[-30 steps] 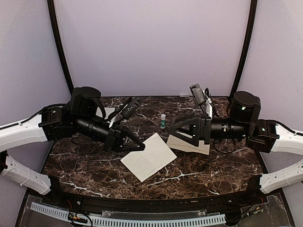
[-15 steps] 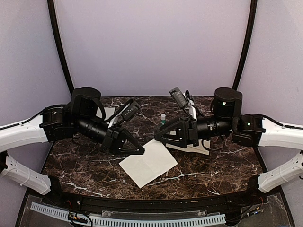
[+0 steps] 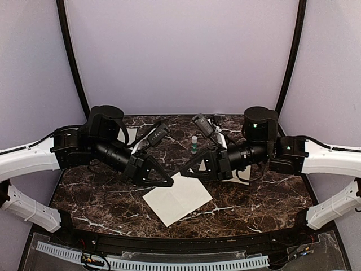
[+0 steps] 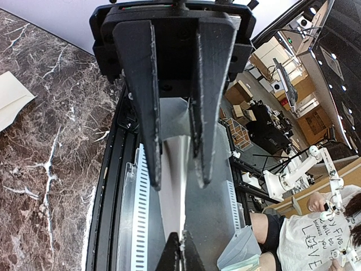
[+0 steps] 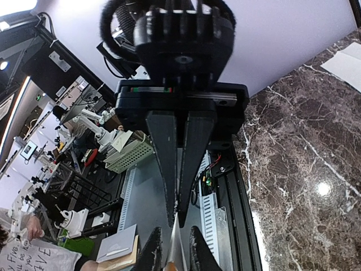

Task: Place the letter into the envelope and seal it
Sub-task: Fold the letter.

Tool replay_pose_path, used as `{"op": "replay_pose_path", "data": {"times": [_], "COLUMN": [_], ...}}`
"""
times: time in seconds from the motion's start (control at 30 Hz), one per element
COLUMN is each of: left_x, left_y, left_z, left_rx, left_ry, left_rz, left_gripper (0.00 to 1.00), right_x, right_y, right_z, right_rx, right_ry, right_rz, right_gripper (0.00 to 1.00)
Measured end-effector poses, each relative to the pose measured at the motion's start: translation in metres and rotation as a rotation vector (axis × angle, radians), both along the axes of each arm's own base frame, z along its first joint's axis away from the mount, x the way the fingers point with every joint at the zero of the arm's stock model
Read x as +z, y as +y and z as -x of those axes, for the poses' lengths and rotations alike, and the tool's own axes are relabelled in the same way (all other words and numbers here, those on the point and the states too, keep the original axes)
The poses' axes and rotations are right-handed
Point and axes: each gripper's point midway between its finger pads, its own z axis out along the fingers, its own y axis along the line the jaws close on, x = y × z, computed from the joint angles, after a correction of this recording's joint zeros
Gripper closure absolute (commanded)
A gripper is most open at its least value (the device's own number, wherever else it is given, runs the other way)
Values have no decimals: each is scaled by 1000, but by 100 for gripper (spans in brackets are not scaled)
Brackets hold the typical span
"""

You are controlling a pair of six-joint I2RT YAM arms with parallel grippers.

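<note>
Now the letter [image 3: 177,200] is held up above the middle of the table [image 3: 96,195], with its far edge at the tips of the 2 grippers. The left gripper [image 3: 170,183] meets the sheet's far left edge. In the left wrist view its fingers [image 4: 148,113] are pressed together at the tips, pinching the paper. The right gripper [image 3: 184,171] reaches the sheet's far corner. Its fingertips [image 5: 153,251] stand slightly apart with the thin white edge between them, not clamped on it. The envelope [image 3: 246,176] lies flat on the table under the right arm, mostly hidden. A small bottle [image 3: 194,144] stands behind the grippers.
</note>
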Motion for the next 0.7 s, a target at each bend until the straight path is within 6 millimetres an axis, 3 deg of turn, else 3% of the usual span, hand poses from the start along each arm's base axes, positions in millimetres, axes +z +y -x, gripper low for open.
{"op": "replay_pose_path", "data": {"times": [0.07,0.1,0.17,0.2,0.3,0.37,0.57,0.7], "left_x": [0,0,0,0,-1,0,-3,-5], "left_y": [0,0,0,0,0,-2,-7,-7], "left_z": [0,0,0,0,0,-1,-5,-5], "left_rx": [0,0,0,0,1,1,2,-1], "left_ry": [0,0,1,0,1,1,2,3], "left_rz": [1,0,-2,-2,-5,-6,-14,-22], "left_gripper": [100,100,81,66,55,59,97,100], "right_x": [-4,-6,-6,-6,-5,-5,-5,-10], "right_y": [1,1,1,1,2,2,1,0], "right_z": [0,0,0,1,1,1,0,-5], "right_rx": [3,4,7,8,8,9,6,-30], "right_ry": [7,9,6,5,3,0,-7,-12], "right_rz": [13,17,19,19,17,17,18,53], "right_gripper": [100,100,100,100,100,100,100,100]}}
